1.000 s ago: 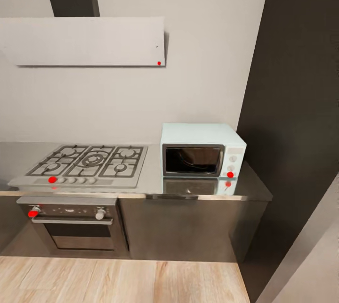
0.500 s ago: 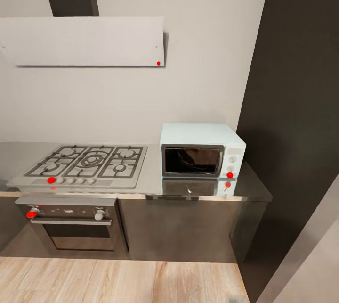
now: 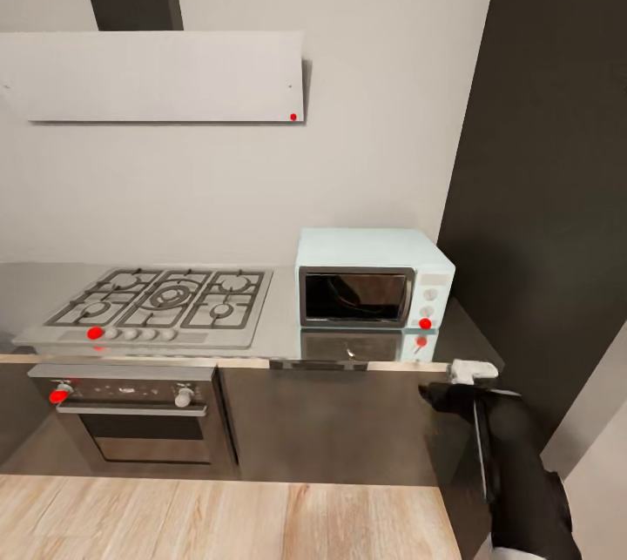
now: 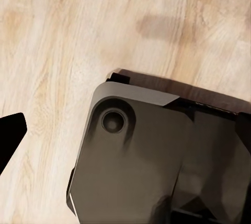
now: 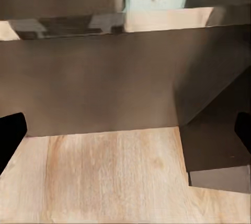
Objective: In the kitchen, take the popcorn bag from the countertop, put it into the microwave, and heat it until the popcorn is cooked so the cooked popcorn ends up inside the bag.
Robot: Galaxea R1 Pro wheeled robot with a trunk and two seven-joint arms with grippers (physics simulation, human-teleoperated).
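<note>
Facing the microwave [image 3: 374, 286] on the desk [image 3: 279, 325].
My right fingers [image 5: 10, 132] are gaping wide, gripping nothing, with the microwave sitting beyond and above them; left fingers [image 4: 10, 130]: cannot tell.

From head height we face the wall, looking down over the long grey steel countertop [image 3: 279, 342]. Our right wrist camera sits low and near, facing the same countertop's front edge [image 5: 125, 21] and dark cabinets. Our left wrist camera points down at pale wooden floor [image 4: 63, 36].
</note>
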